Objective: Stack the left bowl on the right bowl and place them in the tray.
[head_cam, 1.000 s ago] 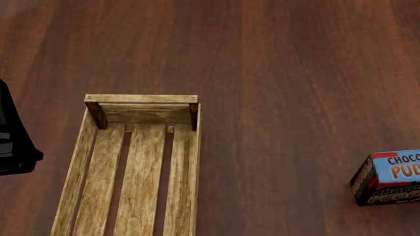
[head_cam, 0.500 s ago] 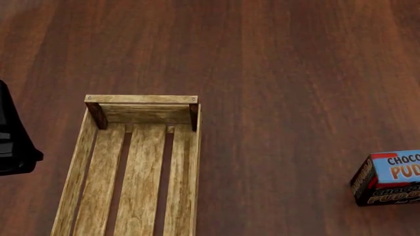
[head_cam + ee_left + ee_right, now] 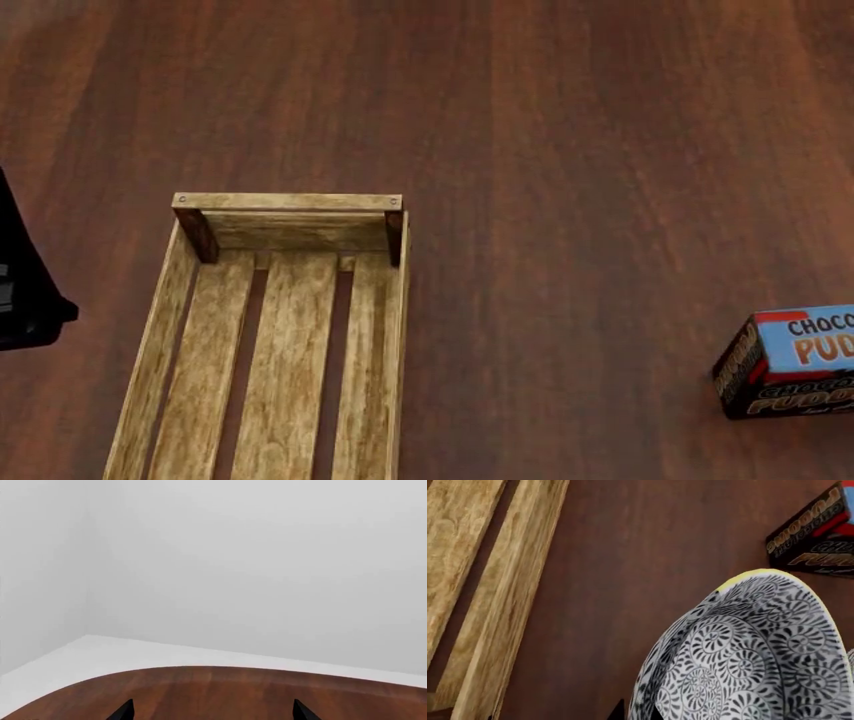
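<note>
I see a dark wood table (image 3: 601, 150), round-edged in my left wrist view, white floor (image 3: 100, 652) and grey wall (image 3: 267, 555) past it. A pudding box (image 3: 790, 360) sits near my right gripper's side.

Head view straight down on tray (image 3: 283, 340), shared with close right wrist view.

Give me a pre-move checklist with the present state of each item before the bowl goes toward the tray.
1. Tray holds nothing: ok.
2. Patterned bowl close under the right wrist camera: ok; grip on it: cannot tell.
3. Second bowl stacked with it: cannot tell.
4. Pudding box stands apart from the tray: ok.
5. Left gripper fingertips apart, nothing between them: ok.
6. Bare table between tray and box: ok.
</note>
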Robot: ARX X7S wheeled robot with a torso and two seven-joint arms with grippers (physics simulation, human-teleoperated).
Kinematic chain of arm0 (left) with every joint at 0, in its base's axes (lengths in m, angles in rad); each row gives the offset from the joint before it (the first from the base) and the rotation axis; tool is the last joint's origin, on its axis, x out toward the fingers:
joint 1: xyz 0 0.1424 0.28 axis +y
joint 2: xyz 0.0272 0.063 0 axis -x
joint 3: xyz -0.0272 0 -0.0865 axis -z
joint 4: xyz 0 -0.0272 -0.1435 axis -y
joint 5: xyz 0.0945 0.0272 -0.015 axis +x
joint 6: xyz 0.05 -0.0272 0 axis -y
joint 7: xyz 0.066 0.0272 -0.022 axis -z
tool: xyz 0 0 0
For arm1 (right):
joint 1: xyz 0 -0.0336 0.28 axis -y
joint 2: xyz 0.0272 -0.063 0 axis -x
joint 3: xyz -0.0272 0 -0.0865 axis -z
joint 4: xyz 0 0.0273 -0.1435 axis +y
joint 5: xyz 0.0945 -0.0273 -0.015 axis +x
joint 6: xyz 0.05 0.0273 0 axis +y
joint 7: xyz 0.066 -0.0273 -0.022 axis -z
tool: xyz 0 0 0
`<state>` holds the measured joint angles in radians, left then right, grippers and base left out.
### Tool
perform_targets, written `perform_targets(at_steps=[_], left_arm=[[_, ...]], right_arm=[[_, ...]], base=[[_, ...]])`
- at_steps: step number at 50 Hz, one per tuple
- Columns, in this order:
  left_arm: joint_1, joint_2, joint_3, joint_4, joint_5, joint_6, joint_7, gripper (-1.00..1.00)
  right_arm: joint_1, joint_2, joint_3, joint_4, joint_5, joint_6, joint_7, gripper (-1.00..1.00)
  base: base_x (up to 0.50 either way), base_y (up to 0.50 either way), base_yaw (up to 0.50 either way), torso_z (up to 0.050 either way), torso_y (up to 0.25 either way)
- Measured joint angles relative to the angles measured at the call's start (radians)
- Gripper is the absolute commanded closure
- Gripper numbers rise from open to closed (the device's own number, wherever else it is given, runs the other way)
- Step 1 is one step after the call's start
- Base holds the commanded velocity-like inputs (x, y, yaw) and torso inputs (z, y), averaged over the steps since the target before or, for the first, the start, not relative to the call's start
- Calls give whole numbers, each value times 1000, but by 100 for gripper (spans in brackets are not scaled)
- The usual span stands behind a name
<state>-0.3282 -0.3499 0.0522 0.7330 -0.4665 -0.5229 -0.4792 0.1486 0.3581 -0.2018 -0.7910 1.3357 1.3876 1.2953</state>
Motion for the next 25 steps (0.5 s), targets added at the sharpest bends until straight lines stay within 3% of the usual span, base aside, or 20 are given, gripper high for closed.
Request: perform_targets(at_steps=[7,18,25], left_arm=[[1,-1,0,-2,-1,4,-1,-100],[1,-4,3,-2,-4,7,-4,-100],[-1,-6,0,-4,-8,8,-6,-100]], right_arm=[[125,113,-102,9,147,-60,138,100],[512,380,-589,46,286,-426,227,100],[681,492,-764,73,322,-558,223,100]], base=[[0,0,0,0,0],[0,0,0,0,0],[0,0,0,0,0]])
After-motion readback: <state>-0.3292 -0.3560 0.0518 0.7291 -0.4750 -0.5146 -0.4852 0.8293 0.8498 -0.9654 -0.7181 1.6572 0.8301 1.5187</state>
